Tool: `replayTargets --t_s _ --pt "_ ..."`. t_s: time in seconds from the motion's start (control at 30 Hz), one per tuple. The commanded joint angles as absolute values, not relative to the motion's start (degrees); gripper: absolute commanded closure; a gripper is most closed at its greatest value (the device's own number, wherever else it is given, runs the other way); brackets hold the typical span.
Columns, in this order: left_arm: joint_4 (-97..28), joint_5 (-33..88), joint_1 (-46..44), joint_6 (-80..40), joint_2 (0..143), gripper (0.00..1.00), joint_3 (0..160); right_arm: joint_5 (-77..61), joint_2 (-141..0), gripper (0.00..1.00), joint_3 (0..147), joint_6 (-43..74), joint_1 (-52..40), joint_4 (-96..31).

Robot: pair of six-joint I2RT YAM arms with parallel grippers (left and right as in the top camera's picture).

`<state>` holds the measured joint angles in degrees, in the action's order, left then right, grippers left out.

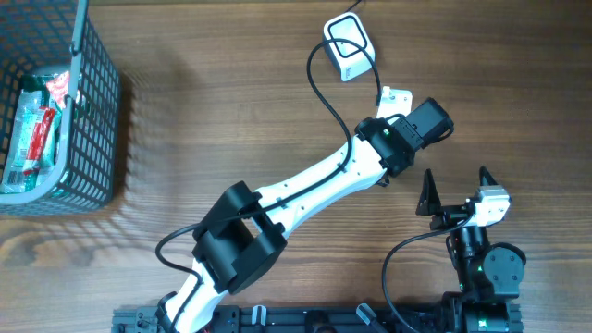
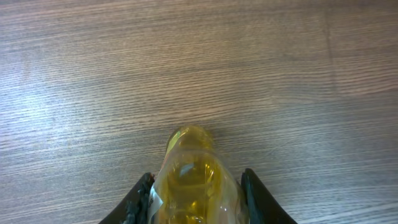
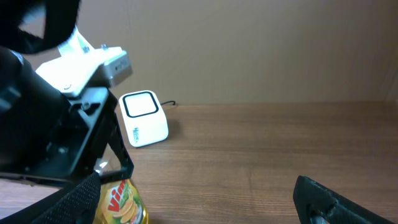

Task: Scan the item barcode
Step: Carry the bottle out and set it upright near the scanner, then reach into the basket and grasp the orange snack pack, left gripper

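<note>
The item is a clear bottle of yellow liquid (image 2: 191, 180) with a red and green label (image 3: 119, 204). My left gripper (image 2: 196, 202) is shut on it, one dark finger on each side, well above the wooden table. In the overhead view the left gripper (image 1: 396, 139) covers the bottle. No barcode shows in any view. The white scanner (image 1: 349, 46) with a black-framed window (image 3: 140, 106) sits on the table beyond the bottle. My right gripper (image 1: 453, 190) stands open near the front right, nothing between its fingers (image 3: 326, 202).
A grey wire basket (image 1: 92, 111) with red and green packets inside stands at the far left. The scanner's black cable (image 1: 319, 88) runs off the back edge of the table. Bare wood lies between the basket and the arms.
</note>
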<state>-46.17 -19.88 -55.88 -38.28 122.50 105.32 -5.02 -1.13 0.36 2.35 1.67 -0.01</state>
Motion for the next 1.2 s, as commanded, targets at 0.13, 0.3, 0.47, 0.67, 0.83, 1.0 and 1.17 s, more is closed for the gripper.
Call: replayTargets --t_s 0.13,0.3,0.47,0.67,0.83,1.0,1.17 --pt "-45.65 -21.28 -56.03 -38.0 123.17 0.67 105.65 -4.47 -0.97 0.0 0.3 3.05 1.83 0.14" --pt "-45.67 -21.26 -56.03 -37.98 123.2 0.32 105.65 -4.45 -0.97 0.0 0.3 3.05 1.83 0.14" --pt "-44.95 -20.64 -55.99 -37.85 123.09 0.17 105.67 -4.47 -0.97 0.01 0.3 3.03 1.83 0.14" --pt "-40.77 -20.67 -52.66 -31.59 116.18 0.13 109.25 -4.45 -0.97 0.0 0.32 3.03 1.83 0.14" --pt "-40.77 -21.12 -46.09 -27.03 106.67 0.15 112.14 -4.47 -0.97 0.0 0.3 3.03 1.83 0.14" --pt "-45.39 -27.03 -30.94 -22.35 96.64 0.14 112.14 -4.47 -0.97 0.0 0.3 3.03 1.83 0.14" --pt "-48.86 -26.46 -8.99 -20.95 89.93 0.12 112.14 -4.45 -0.97 0.0 0.3 3.03 1.83 0.14"
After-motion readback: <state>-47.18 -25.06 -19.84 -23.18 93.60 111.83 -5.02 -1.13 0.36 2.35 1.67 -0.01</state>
